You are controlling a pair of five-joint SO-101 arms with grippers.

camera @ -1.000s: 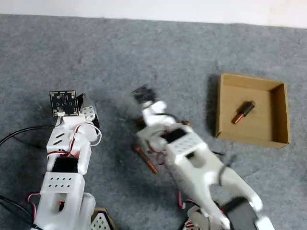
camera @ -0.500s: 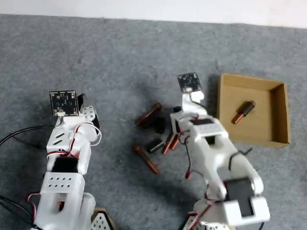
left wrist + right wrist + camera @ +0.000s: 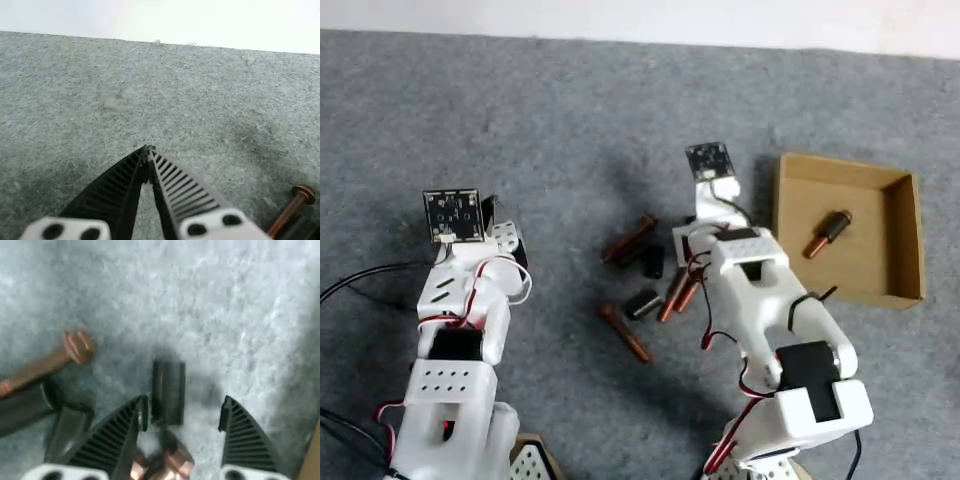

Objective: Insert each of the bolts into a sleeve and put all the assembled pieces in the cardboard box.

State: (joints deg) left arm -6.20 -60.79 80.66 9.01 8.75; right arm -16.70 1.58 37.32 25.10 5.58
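Observation:
Loose bolts and sleeves lie on the grey carpet between the arms. A black sleeve [image 3: 168, 391] [image 3: 652, 262] lies close below my open right gripper [image 3: 186, 401], nearer one finger [image 3: 131, 426], and nothing is gripped. Two copper bolts [image 3: 678, 292] lie side by side beside it, their heads [image 3: 167, 460] near the gripper. A longer bolt [image 3: 628, 238] [image 3: 50, 362] lies farther left, another bolt [image 3: 624, 333] and a second sleeve [image 3: 641, 303] nearer the front. My left gripper [image 3: 147, 150] is shut and empty over bare carpet. The cardboard box [image 3: 900, 240] holds one assembled piece [image 3: 827, 233].
The box stands to the right of the right arm [image 3: 760, 300]. The left arm [image 3: 460, 320] stands at the left, away from the parts. A bolt [image 3: 292, 207] shows at the corner of the left wrist view. A white wall [image 3: 160, 20] borders the carpet's far side.
The right arm has swung right, from over the pile toward the box side, uncovering the bolts and sleeves. The left arm has not moved.

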